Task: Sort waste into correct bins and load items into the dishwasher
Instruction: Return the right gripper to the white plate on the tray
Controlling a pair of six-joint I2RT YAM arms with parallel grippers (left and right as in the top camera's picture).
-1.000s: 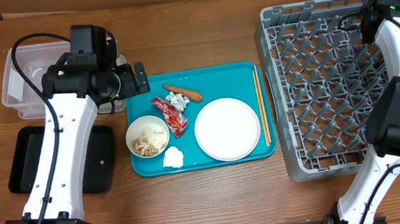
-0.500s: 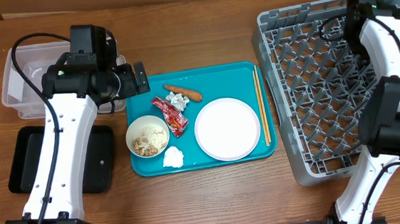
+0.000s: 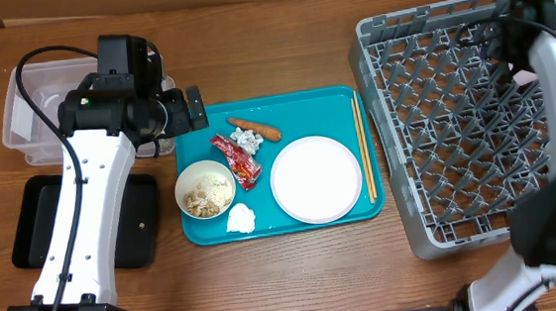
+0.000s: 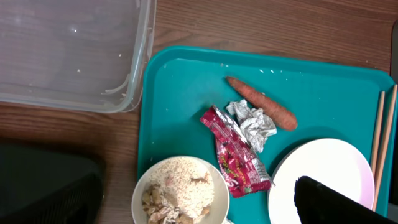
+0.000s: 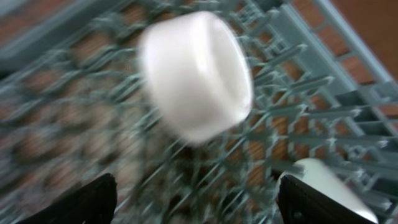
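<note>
Your right gripper [image 5: 196,202] is released, its two fingers spread wide at the lower corners of the blurred right wrist view. The whitish cup [image 5: 196,74] rests on the pegs of the grey dish rack [image 3: 454,112], ahead of the fingers and apart from them. From above, your right arm runs along the right edge of the bench [image 3: 279,36], with its wrist over the rack's far right corner.

Your left gripper [image 3: 192,108] hovers at the far left corner of the teal tray [image 3: 294,103], just beside the clear tub [image 3: 31,105]. It is parted.

On the tray lie:
- the white bowl [image 3: 205,189] of crumbs
- the red wrapper [image 3: 238,160]
- a paper scrap [image 3: 248,137]
- the carrot stick [image 3: 261,128]
- the round plate [image 3: 316,178]
- the chopsticks [image 3: 364,147]

The black tray [image 3: 144,226] sits under the left arm near the left edge. Bare wood shows along the near and far edges.
</note>
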